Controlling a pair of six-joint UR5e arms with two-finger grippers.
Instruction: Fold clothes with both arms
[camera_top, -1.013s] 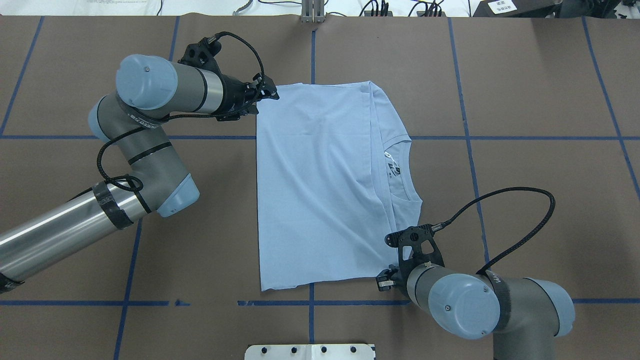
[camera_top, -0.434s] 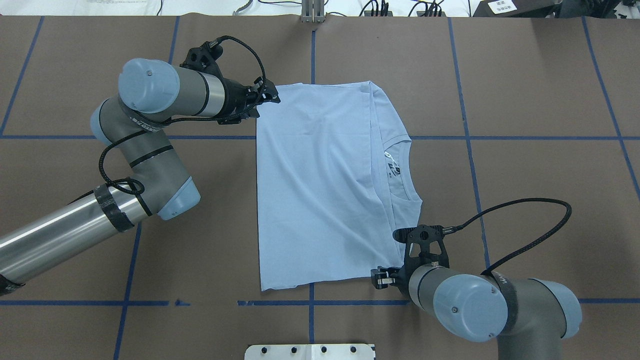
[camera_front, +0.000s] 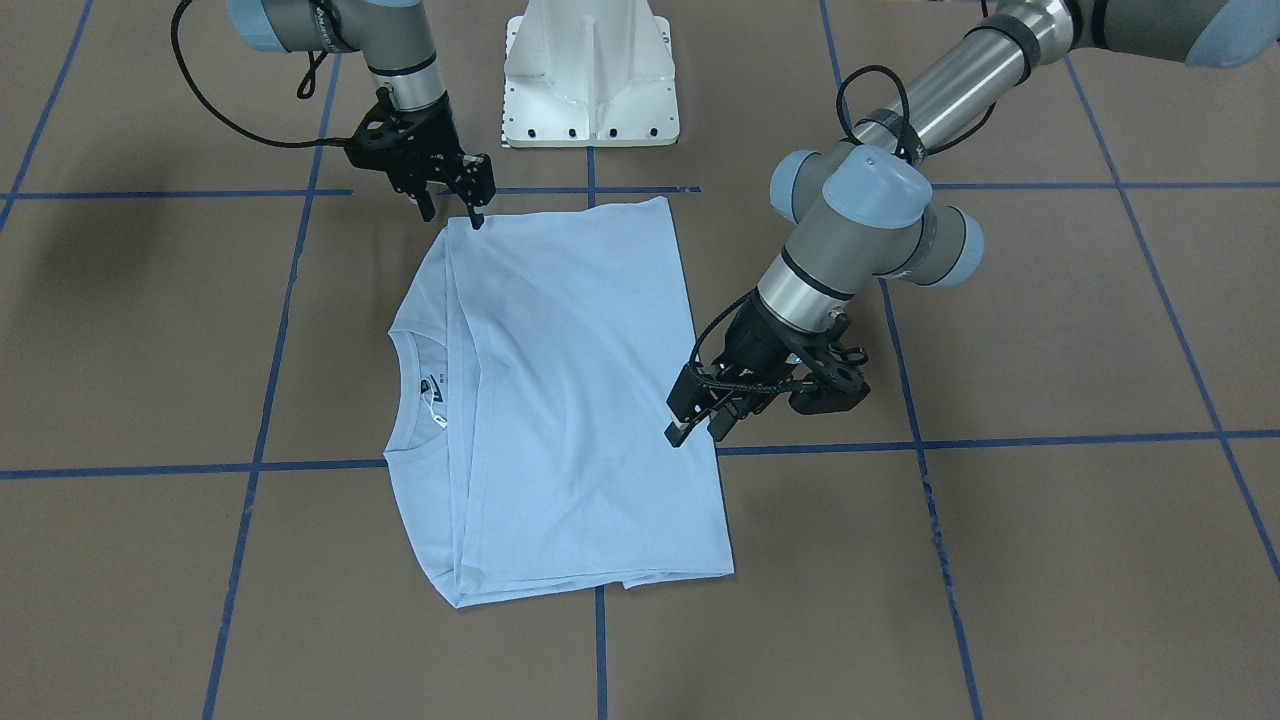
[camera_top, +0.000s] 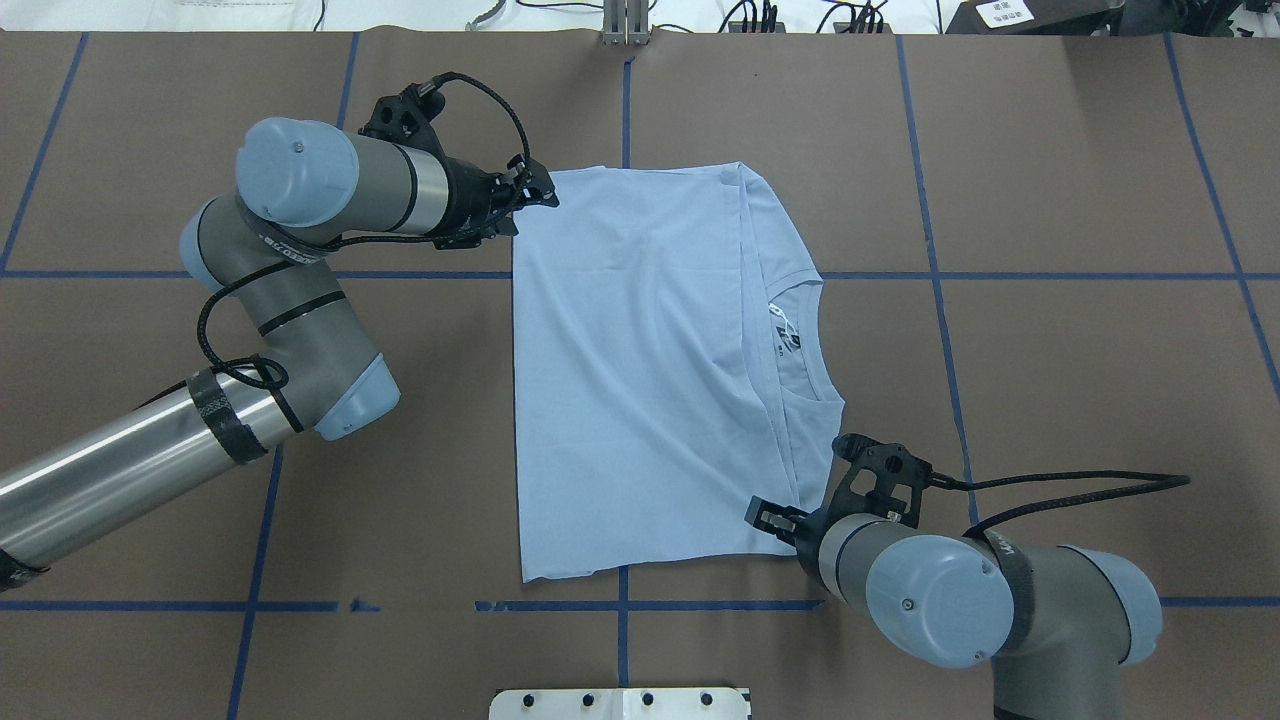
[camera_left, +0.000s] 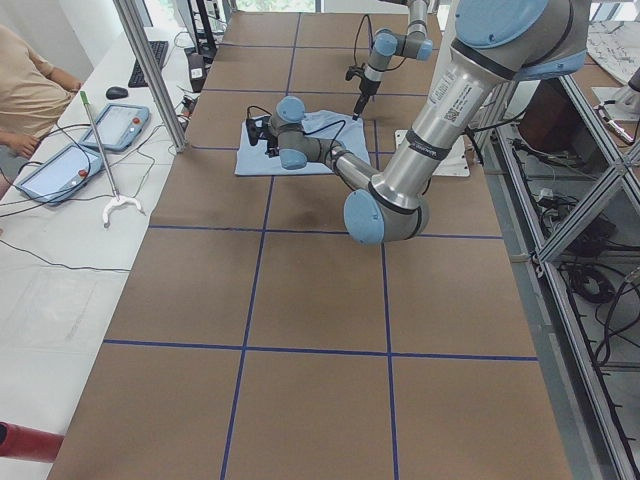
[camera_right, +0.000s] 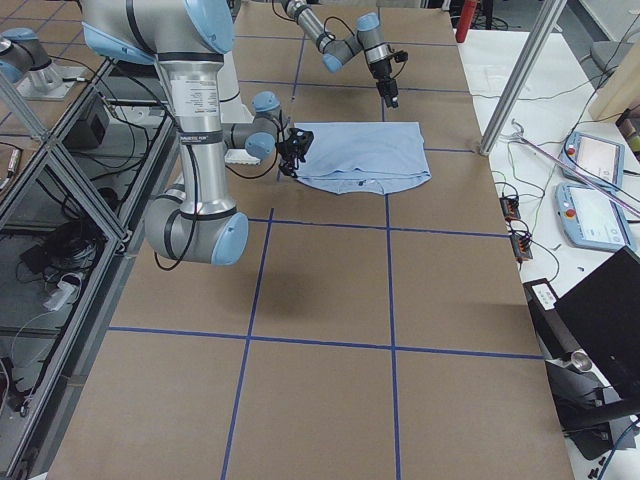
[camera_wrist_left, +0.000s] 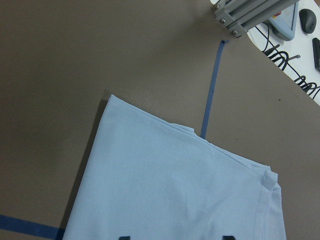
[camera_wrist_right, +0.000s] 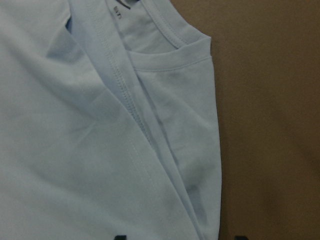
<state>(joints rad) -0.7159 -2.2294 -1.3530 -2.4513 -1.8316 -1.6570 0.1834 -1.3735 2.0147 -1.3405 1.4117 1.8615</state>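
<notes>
At the centre of the counter (camera_top: 1050, 400) lies the light blue T-shirt (camera_top: 640, 380), flat and already folded over on itself into a long panel. Seen from overhead, its collar (camera_top: 805, 345) points toward 3 o'clock and its fold toward 9. My left fingers (camera_top: 540, 192) are spread apart at the shirt's 11 o'clock corner. My right fingers (camera_top: 768, 518) are spread too, low at the 5 o'clock corner, where the wrist view shows several overlapped layers. Neither pair grips anything yet. The risk, as I judge it, is closing on the top layer alone, so the fold beneath peels open as I lift. Since my two holds sit on diagonal corners, uneven lifting could also twist the panel or drag it across the counter.
</notes>
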